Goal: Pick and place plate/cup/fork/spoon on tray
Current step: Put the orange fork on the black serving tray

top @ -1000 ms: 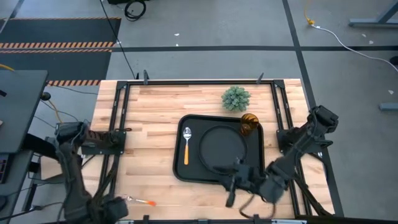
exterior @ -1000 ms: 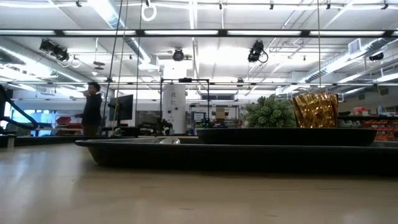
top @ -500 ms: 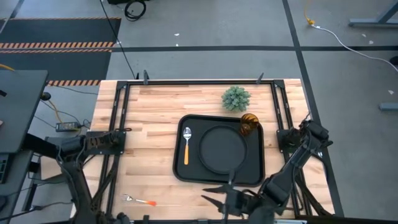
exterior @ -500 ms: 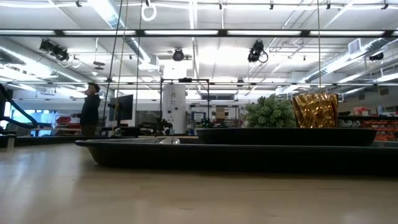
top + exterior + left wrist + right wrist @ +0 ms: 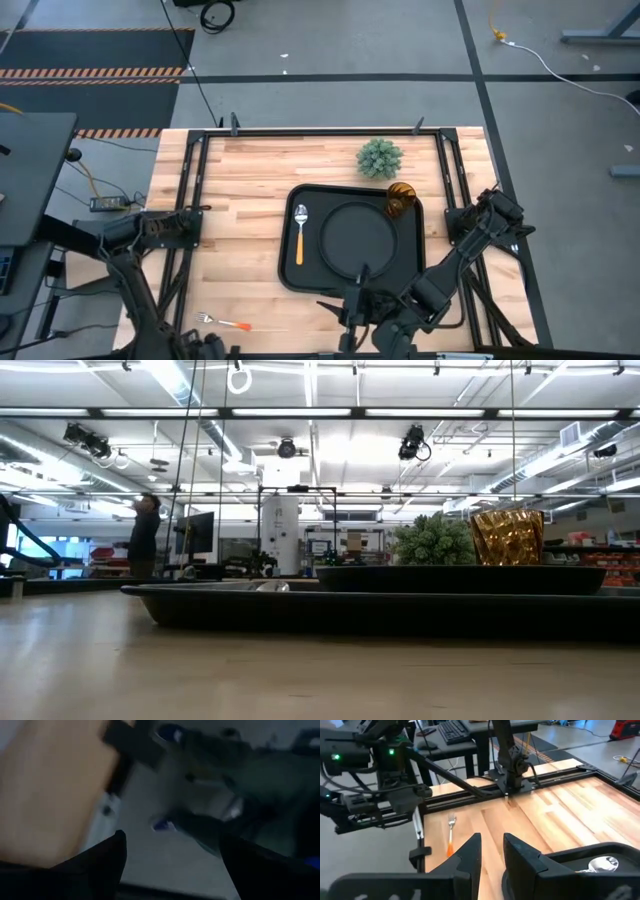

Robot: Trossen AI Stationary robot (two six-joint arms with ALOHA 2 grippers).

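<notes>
The black tray [image 5: 291,270] lies mid-table. On it rest the round black plate [image 5: 358,238], the amber cup [image 5: 400,198] at its far right corner, and the spoon [image 5: 300,228] along its left side. The fork [image 5: 226,322] lies flat on the wood near the table's near left corner, and also shows in the right wrist view [image 5: 451,834]. My right gripper [image 5: 345,297] hangs by the tray's near edge, pointing left. Its fingers [image 5: 470,854] are slightly apart with nothing between them. My left gripper [image 5: 172,855] is open wide near the fork, at the table's near edge [image 5: 205,347].
A fuzzy green plant ball [image 5: 380,157] stands on the wood just beyond the tray's far edge. Black frame rails [image 5: 190,220] run along the table's left, right and far sides. Bare wood lies left of the tray. A person [image 5: 145,535] stands far off in the room.
My right gripper has swung from over the tray's near right part toward the table's left along the near edge. It has turned a little and is still tilted. My left arm has shifted a little at the near left corner, beside the fork.
</notes>
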